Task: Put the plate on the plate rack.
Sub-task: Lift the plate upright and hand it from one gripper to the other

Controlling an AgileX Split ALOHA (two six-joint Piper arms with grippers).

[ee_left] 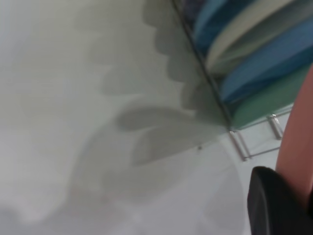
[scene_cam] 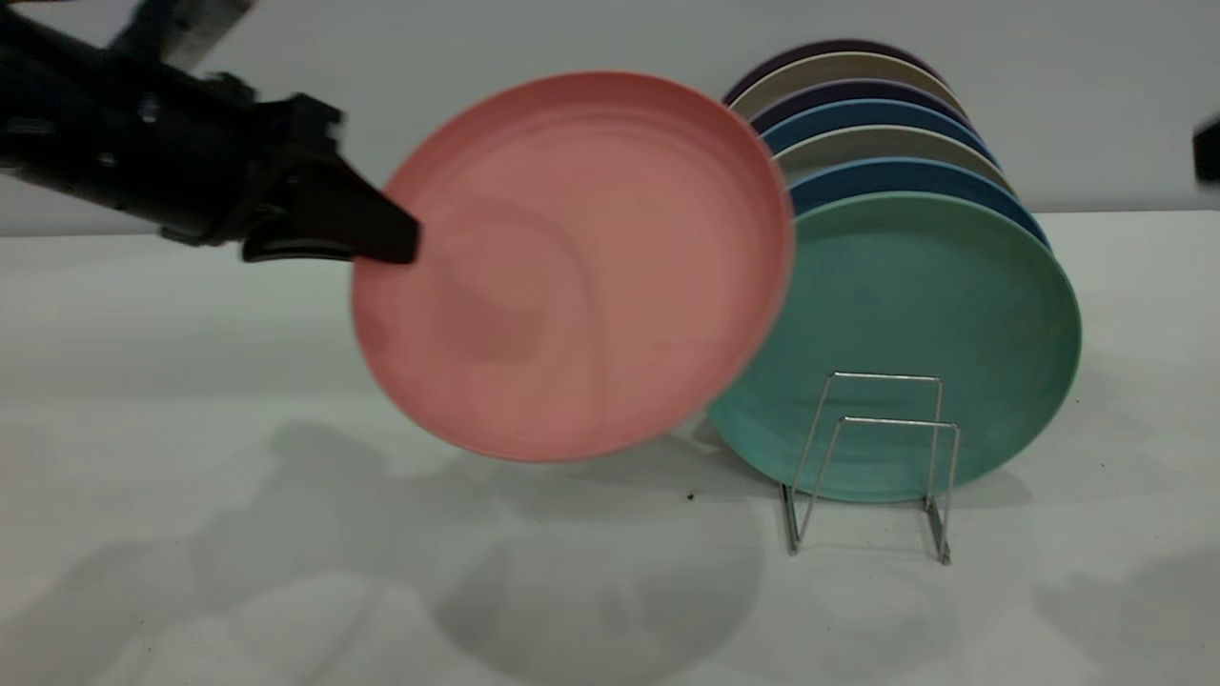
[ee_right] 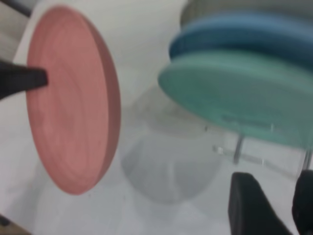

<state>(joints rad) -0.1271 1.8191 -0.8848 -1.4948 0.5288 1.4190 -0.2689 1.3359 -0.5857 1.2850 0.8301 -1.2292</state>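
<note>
The salmon-pink plate hangs tilted in the air, just left of the plate rack and overlapping the teal plate's edge in the exterior view. My left gripper is shut on the pink plate's left rim. In the left wrist view one black finger presses against the plate. The rack's two front wire loops stand empty. My right gripper hovers open and empty near the rack's wire. The right wrist view shows the plate at a slant, farther off.
Several plates stand upright in the rack: a teal one at the front, then blue, beige and dark ones behind. The white table spreads in front and to the left. A wall stands close behind the rack.
</note>
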